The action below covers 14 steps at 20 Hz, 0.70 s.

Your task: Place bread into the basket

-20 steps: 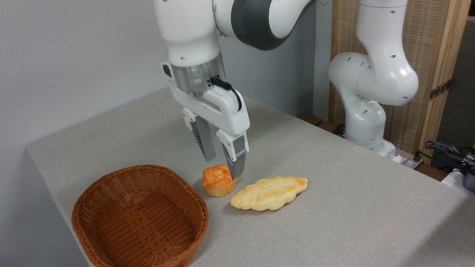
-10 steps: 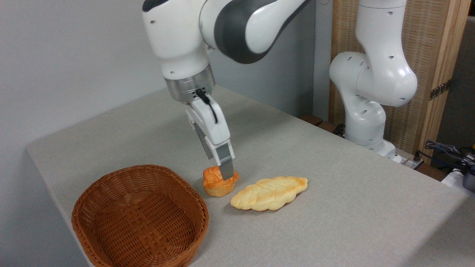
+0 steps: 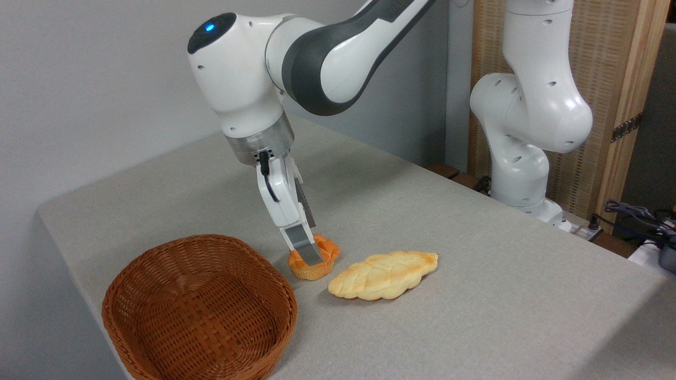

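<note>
The bread (image 3: 317, 264) sits upright on the grey surface (image 3: 475, 274), knotted top up; it is round, with no clear long axis; the basket (image 3: 198, 309) lies just to its near left, a narrow strip of surface between them; a pale braided loaf (image 3: 383, 275) lies just to its right, long axis running left-near to right-far; the gripper (image 3: 306, 250) is down on the bread, one of its fingers (image 3: 302, 244) in front of it; whether they pinch it cannot be told; open surface spreads far and right.
</note>
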Available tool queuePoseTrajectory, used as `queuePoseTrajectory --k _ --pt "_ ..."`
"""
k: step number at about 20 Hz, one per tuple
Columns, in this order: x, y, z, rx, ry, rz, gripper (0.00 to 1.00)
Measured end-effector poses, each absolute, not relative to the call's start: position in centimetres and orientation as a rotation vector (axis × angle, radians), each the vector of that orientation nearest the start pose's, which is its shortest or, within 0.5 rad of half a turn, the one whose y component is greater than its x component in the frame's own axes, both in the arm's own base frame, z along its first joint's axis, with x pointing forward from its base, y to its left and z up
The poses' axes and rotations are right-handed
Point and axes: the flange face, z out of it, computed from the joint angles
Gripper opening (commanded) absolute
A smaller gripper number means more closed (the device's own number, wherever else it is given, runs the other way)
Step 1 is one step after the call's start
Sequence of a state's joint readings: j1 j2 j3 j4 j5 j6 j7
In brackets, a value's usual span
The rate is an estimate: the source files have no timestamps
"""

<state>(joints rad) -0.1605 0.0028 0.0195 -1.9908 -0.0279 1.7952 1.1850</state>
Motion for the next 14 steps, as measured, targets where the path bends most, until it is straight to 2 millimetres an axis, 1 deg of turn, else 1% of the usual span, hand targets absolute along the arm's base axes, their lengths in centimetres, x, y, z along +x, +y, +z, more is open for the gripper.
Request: queuePoseTrajectory --k 4,7,10,11,12,13,14 --pt "52.8 -7.7 43.3 -2.562 2.020 0.290 1.00" --pt "52.9 -8.3 42.0 -2.550 2.048 0.324 1.00" --pt "53.0 -8.7 41.5 -2.544 2.059 0.339 1.00" --pt "53.0 -8.7 41.5 -2.543 2.061 0.340 0.96" --pt "53.0 -8.8 41.4 -2.542 2.061 0.339 0.89" --pt "53.0 -8.8 41.4 -2.539 2.061 0.338 0.76" --pt "53.1 -8.8 41.4 -2.536 2.061 0.337 0.59"
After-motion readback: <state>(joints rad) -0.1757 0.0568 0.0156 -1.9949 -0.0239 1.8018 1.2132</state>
